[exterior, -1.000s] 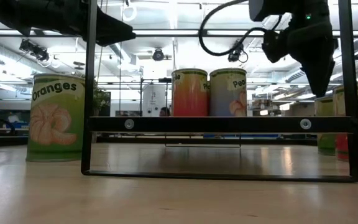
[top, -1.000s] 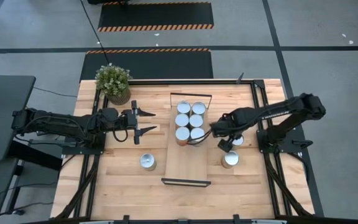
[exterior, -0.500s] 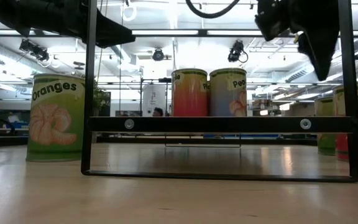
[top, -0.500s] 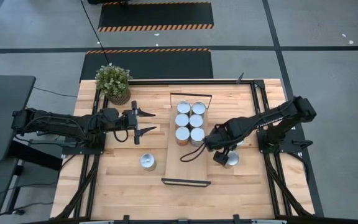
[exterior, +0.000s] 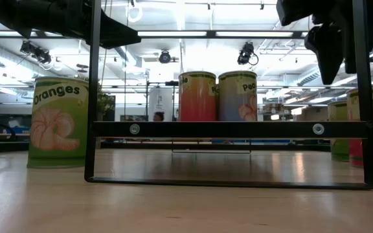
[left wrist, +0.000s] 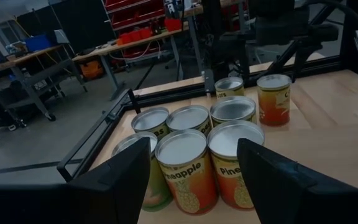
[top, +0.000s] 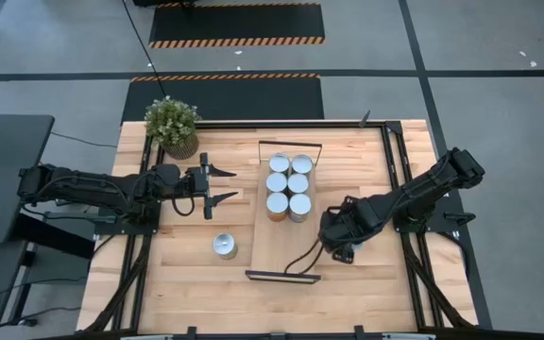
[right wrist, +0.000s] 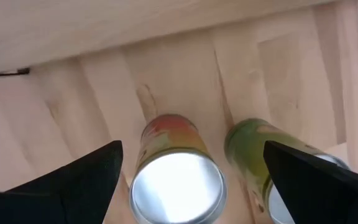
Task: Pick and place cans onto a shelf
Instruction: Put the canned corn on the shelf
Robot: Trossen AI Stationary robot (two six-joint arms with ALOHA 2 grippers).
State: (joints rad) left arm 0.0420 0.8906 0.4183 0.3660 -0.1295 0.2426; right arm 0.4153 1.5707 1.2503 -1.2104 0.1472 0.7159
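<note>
6 cans [top: 288,187] on shelf [top: 281,250] | right gripper [right wrist: 179,171] spread above can [right wrist: 174,180] | left gripper [top: 217,186] spread

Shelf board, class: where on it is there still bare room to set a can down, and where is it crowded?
The shelf is bare from the six packed cans down to the near wire rail. Its far end is crowded: the cans stand two abreast up to the far rail. The right tool hangs open beside the free stretch, over two cans on the tabletop.

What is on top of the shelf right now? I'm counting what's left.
Six cans stand on the shelf in two rows at its far end; the near half is bare. The right arm hides the cans beside it.
</note>
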